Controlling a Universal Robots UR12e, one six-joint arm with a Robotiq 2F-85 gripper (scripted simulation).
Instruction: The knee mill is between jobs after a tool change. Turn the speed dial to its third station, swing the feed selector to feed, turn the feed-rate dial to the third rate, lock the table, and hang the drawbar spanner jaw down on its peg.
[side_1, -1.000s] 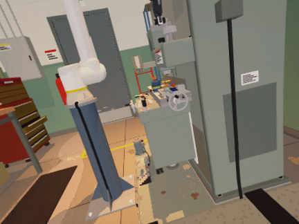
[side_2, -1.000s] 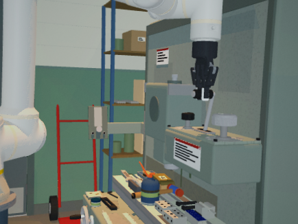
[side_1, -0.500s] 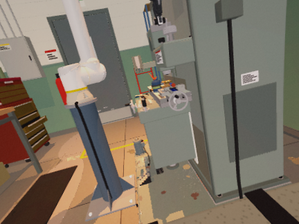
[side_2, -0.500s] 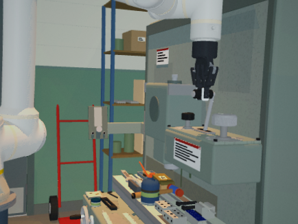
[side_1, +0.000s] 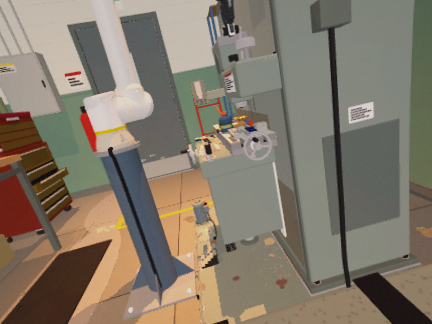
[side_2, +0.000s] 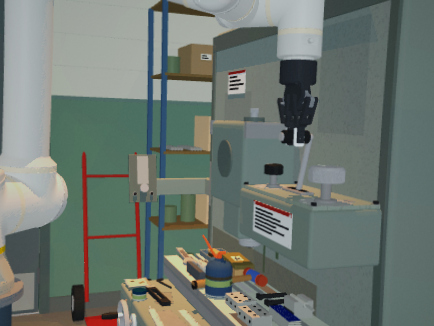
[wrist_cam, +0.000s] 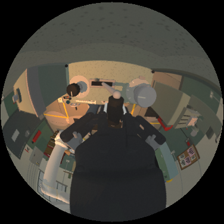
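Note:
The feed selector lever (side_2: 303, 165) rises from a slot on top of the mill head between a small black dial (side_2: 273, 170) on its left and a larger grey dial (side_2: 326, 176) on its right. My gripper (side_2: 296, 136) hangs straight down over the head and is closed on the lever's ball knob (wrist_cam: 115, 94), which leans slightly toward the grey dial's side. In the wrist camera the black dial (wrist_cam: 73, 88) and the grey dial (wrist_cam: 143, 95) flank the slot. The spanner and its peg are not clearly visible.
A blue oil can (side_2: 218, 276) stands on the mill table among blocks and small tools (side_2: 250, 305). A pendant box (side_2: 142, 177) juts out on an arm left of the head. A blue shelf rack (side_2: 157, 135) stands behind, and the mill column is close on the right.

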